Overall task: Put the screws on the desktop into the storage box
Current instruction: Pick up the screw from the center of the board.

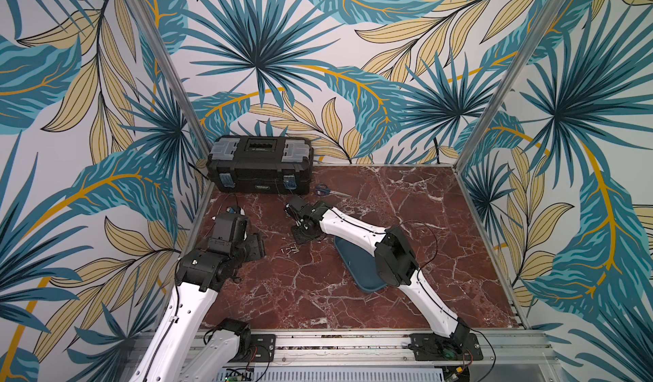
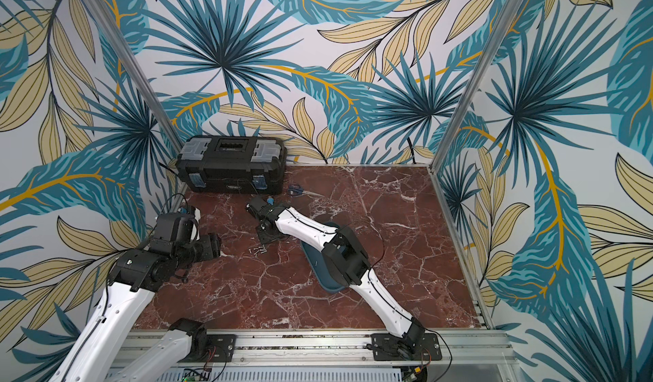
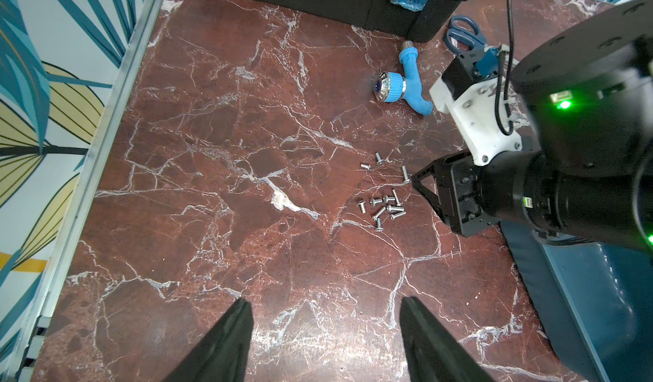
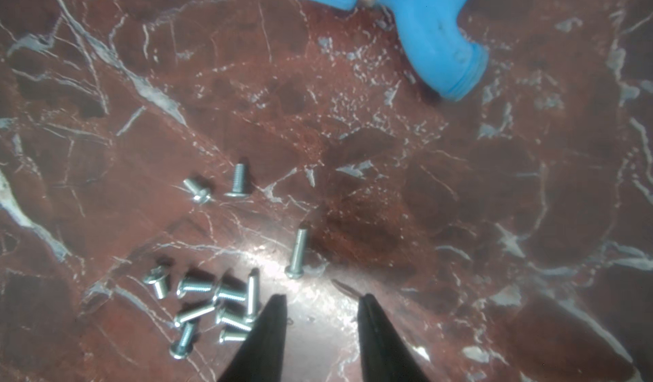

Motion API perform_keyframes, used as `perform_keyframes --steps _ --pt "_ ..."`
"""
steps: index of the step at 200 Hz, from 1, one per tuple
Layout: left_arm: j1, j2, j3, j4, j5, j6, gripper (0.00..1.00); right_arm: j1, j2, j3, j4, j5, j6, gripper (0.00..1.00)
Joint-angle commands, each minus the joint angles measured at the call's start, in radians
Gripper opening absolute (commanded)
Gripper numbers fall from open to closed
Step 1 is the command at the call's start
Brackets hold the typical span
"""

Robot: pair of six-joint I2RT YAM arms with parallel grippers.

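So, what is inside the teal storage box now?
In the storage box only one tiny pale speck shows, perhaps a screw. The right arm covers much of it, so the rest is hidden.

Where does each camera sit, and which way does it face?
Top views: high at the front, looking down and back over the desktop; both arms show.
Left wrist: raised, facing the screws; left gripper open, right arm beyond.
Right wrist: close above the desktop; right gripper beside the screws.
Shared: both wrist views show screws and blue fitting.
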Motion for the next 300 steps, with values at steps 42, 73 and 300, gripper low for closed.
perform_keyframes --steps 42,73,300 --pt "0.012 0.001 -0.033 0.021 0.009 0.010 0.71 0.006 0.065 0.078 -0.029 0.037 0.015 0.39" --pt "0.013 0.002 -0.036 0.022 0.011 0.009 0.71 0.008 0.097 0.099 -0.029 0.034 0.024 0.39" --pt "0.016 0.065 -0.037 0.025 0.042 0.007 0.72 0.026 0.040 0.129 -0.054 0.101 -0.067 0.00"
